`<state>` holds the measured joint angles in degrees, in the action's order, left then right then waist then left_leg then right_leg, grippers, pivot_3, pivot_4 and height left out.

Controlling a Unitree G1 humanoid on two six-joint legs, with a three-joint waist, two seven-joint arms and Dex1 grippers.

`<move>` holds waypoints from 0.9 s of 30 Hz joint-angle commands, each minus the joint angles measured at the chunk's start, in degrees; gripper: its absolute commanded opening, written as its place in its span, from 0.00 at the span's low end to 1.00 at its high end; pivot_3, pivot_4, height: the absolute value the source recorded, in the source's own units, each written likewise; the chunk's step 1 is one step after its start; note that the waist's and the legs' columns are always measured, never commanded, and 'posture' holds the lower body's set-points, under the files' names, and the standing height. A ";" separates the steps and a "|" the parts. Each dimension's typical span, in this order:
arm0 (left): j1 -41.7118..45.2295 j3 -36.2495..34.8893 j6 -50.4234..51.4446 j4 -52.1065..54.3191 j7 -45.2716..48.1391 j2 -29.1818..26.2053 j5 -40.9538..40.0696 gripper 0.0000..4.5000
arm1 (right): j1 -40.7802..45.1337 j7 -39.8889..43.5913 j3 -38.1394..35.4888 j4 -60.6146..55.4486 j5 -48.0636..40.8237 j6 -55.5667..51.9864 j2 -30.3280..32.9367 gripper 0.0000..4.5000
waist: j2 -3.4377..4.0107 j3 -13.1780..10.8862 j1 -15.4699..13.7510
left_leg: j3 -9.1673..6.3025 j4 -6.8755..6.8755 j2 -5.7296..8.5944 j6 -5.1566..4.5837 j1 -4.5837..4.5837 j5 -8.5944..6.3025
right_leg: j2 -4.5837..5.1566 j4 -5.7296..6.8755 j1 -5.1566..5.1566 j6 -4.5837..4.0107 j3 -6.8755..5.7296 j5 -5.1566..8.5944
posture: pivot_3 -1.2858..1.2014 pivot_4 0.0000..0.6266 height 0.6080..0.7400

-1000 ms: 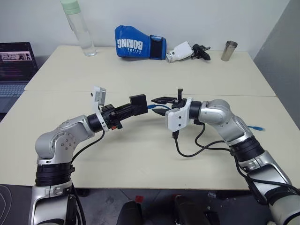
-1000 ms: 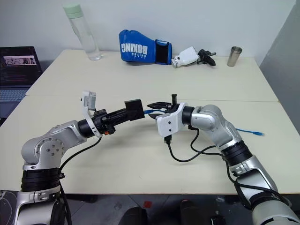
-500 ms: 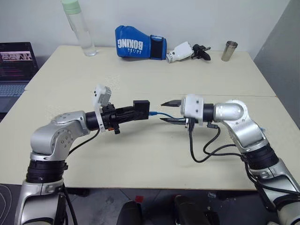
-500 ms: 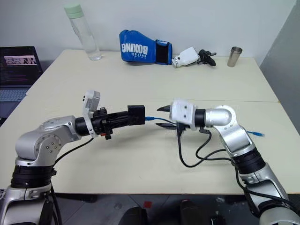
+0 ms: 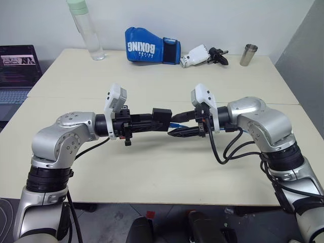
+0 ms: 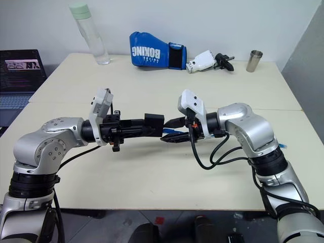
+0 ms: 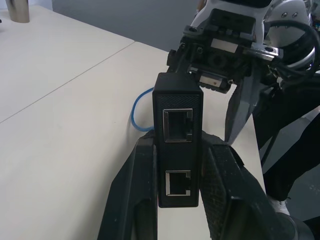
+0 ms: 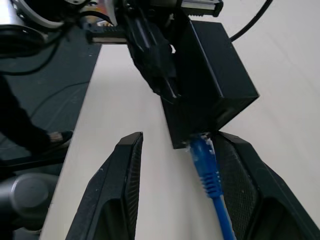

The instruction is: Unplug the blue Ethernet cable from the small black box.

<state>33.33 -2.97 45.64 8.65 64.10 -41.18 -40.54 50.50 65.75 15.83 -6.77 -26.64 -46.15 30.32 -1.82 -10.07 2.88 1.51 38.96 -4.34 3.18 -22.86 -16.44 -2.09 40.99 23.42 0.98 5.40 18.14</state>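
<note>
My left gripper (image 5: 158,120) is shut on the small black box (image 5: 162,114), held above the table with its port side towards my right arm. In the left wrist view the box (image 7: 177,125) stands between the two fingers, two empty ports facing the camera. The blue Ethernet cable (image 8: 207,165) is plugged into the box's (image 8: 210,85) far side. My right gripper (image 5: 175,127) is open, its fingers (image 8: 120,190) standing on either side of the plug without touching it. From there the cable (image 5: 176,124) runs back under the right arm.
Along the table's far edge are a blue boxing glove (image 5: 152,48), a clear bottle (image 5: 86,30), a white and black tool (image 5: 202,54) and a metal cup (image 5: 247,54). An open laptop (image 5: 17,66) sits off to the left.
My right wrist has rolled and its open fingers have closed the gap to the box, now straddling the plug. The left gripper has carried the box a little right and up.
</note>
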 commanded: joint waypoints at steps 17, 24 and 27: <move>0.54 -0.82 -0.65 2.96 0.67 -0.66 -0.98 0.17 | 5.31 5.41 1.54 9.28 1.73 1.53 -1.03 0.34 | 0.00 0.00 0.04 | 0.00 0.00 -0.02 0.00 -0.02 0.00 | -0.01 0.01 0.05 0.00 0.00 0.00 | 0.52 0.24 1.00; 0.45 -0.80 -0.56 3.32 0.89 -0.74 -1.13 0.17 | 5.83 7.22 2.02 9.79 2.08 1.32 -0.87 0.01 | 0.00 0.00 0.04 | 0.01 0.00 -0.02 0.00 -0.03 0.00 | -0.01 0.00 0.06 0.00 0.00 0.00 | 0.52 0.24 1.00; 0.33 -0.78 -0.42 3.55 1.33 -0.86 -1.33 0.17 | 5.85 8.02 2.20 9.68 2.17 1.20 -0.77 0.01 | 0.00 0.00 0.05 | 0.01 0.00 -0.02 0.00 -0.03 0.00 | 0.00 0.01 0.06 0.00 0.00 0.00 | 0.52 0.24 1.00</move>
<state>33.06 -2.86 45.72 10.12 64.86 -41.42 -40.45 54.96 73.12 18.06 3.94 -24.44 -45.39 29.29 -1.82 -10.07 2.92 1.51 38.96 -4.36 3.18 -22.89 -16.44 -2.10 41.00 23.48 0.98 5.40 18.14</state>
